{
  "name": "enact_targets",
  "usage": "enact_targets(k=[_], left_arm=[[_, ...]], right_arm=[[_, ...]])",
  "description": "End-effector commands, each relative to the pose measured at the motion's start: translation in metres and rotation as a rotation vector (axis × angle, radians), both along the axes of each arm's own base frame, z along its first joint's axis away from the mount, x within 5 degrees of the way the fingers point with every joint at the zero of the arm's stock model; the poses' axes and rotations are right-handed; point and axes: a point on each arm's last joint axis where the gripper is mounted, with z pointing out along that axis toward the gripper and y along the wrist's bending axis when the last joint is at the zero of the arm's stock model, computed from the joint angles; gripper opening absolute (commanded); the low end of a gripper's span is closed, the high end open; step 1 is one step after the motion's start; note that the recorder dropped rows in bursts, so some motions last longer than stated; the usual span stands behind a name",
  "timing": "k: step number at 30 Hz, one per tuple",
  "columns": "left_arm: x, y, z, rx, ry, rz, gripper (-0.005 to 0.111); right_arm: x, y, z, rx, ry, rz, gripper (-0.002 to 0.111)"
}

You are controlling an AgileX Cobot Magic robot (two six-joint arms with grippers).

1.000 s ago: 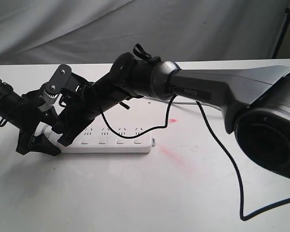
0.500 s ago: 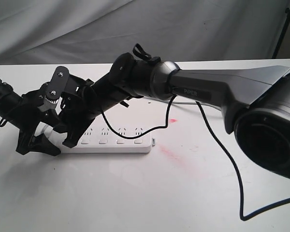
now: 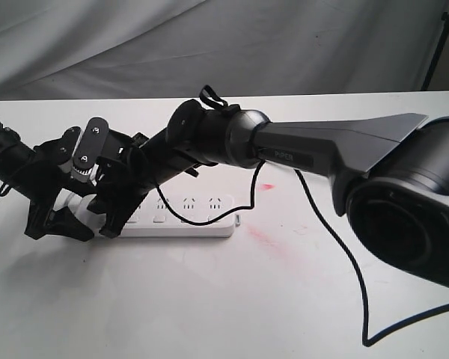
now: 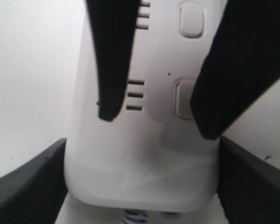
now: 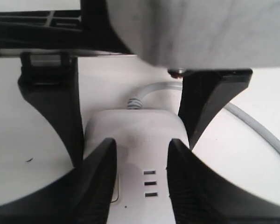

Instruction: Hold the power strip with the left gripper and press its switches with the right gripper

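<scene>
**Black fingertip lines up on the end switch**

Starting at the right gripper (image 5: 141,145): its two black fingers stand apart with nothing between them, pointing down at the cord end of the long, flat white plastic power strip (image 3: 187,224). In the left wrist view one finger overlaps the endmost small white rounded push button (image 4: 181,99), and the other hangs over the socket slots beside it. Whether the tip is touching the button, I cannot tell.

Moving outward, the left gripper (image 4: 142,156) is clamped across that same end of the strip. It has a dark finger against each long side, right where the light grey cord (image 5: 254,127) leaves. The other switches (image 3: 185,219) run in a row along one long edge of the strip, away from the clamp, and three show plainly in the exterior view. The strip lies flat on the white tabletop (image 3: 209,299).

My call is that this press wants a straight push down, with the one finger centred on the button rather than its edge. The spare finger should be held off the sockets. The clamp needs to be firm so the strip's free end does not lift. After that, work along the row one button at a time.
</scene>
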Motion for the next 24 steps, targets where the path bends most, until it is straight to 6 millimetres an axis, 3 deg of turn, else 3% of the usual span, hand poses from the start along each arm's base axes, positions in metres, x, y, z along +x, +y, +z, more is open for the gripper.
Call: enact_targets(k=[1, 24], left_arm=[[0.0011, -0.0001, 0.0004, 0.009, -0.006, 0.003, 0.065], [0.0011, -0.0001, 0.0004, 0.009, -0.006, 0.003, 0.065]], right_arm=[[0.0008, 0.0009, 0.0013, -0.006, -0.026, 0.008, 0.035], [-0.0025, 0.0021, -0.0024, -0.074, -0.083, 0.082, 0.035]])
